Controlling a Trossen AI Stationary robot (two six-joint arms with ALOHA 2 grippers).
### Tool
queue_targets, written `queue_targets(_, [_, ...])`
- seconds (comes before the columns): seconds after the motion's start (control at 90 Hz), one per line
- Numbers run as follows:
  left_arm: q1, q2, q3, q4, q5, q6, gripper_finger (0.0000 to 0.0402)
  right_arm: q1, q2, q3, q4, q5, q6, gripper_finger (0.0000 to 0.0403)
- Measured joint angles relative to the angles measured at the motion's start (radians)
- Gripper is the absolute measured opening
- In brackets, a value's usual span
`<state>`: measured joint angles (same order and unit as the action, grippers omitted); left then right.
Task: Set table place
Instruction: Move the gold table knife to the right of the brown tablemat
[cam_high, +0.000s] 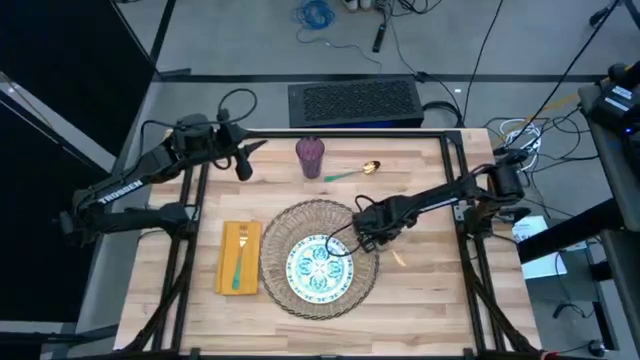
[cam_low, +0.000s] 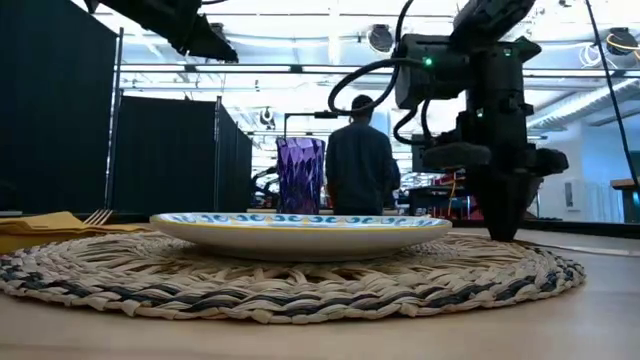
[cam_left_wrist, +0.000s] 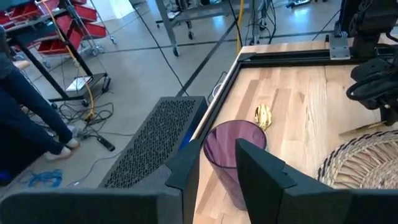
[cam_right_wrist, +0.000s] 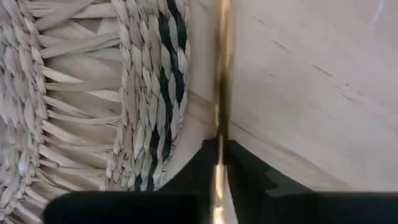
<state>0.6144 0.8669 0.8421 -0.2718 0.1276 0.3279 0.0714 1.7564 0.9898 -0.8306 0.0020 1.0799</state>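
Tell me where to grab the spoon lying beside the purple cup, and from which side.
Grip the spoon at the middle of its thin teal handle, coming straight down from above and closing across its width. It lies flat on the table, so no side approach gets under it. Keep toward the gold bowl: the cup stands close to the handle's end.
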Motion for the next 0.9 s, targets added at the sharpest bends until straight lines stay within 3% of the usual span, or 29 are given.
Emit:
queue_targets(0.578, [0.000, 0.000, 0.000, -0.001, 0.000, 0.001, 0.0088, -0.051, 0.004, 0.353, -0.436, 0.102, -0.250, 0.0001])
queue_targets(0.9, [0.000, 0.000, 0.000, -0.008, 0.000, 0.003, 0.0088, 0.071, 0.003, 0.377, -0.457, 0.018, -0.679, 0.0000])
